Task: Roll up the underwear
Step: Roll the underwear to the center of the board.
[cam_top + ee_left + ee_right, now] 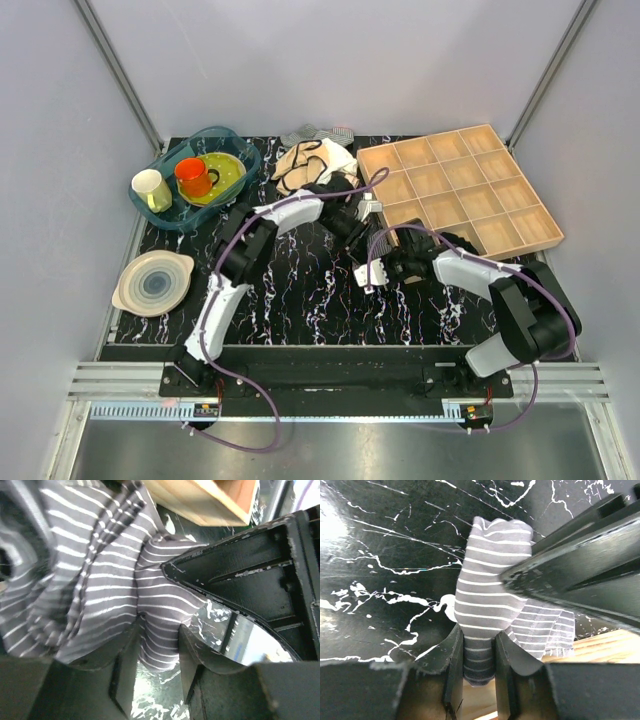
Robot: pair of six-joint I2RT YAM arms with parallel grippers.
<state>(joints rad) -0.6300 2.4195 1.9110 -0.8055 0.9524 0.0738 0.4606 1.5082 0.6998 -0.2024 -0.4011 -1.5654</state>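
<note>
the grey boxer shorts of thin white-pinstriped fabric [90,580] are bunched between the 2 arms, over the black white-veined marble tabletop [380,555] and close beside the pale wooden compartment tray [210,502]; whether the cloth rests on the marble or hangs just over it i cannot tell. the left gripper [159,635] has its 2 fingers drawn nearly together on a fold of the cloth, and the right gripper [477,640] is likewise narrowed onto a thick wad of it, the 2 pincers almost touching. as i judge it, the roll is barely begun, since the fabric looks crumpled rather than wound. to do this well, the cloth should be drawn gently apart and laid flat, then turned over itself in even wraps while 1 gripper pins the edge. the tray wall looks like a snag risk, so rolling away from it seems wise.
</note>
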